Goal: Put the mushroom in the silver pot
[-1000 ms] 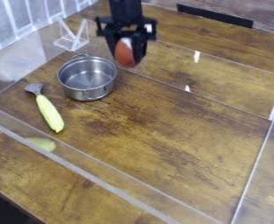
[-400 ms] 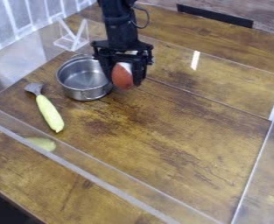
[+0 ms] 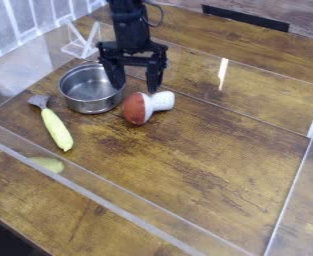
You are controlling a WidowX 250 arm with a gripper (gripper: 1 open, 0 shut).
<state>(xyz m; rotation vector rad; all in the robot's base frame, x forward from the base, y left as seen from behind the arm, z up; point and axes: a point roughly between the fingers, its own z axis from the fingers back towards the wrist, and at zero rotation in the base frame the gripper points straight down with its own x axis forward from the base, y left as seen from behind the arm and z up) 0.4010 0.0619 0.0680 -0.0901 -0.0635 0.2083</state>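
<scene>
The mushroom (image 3: pixel 143 105) lies on its side on the wooden table, red-brown cap toward the left, white stem pointing right. It rests just right of the silver pot (image 3: pixel 89 88), outside it and close to its rim. My gripper (image 3: pixel 132 74) hangs above and slightly behind the mushroom, pointing down, its two black fingers (image 3: pixel 152 72) spread wide and open with nothing between them. The pot's inside looks bare.
A long yellow vegetable with a grey end (image 3: pixel 52 124) lies left of the pot. A clear plastic stand (image 3: pixel 81 42) is at the back left. Clear plastic walls (image 3: pixel 145 222) fence the work area.
The gripper came down and left toward the pot holding the mushroom, then opened. The mushroom dropped onto the table beside the pot.
</scene>
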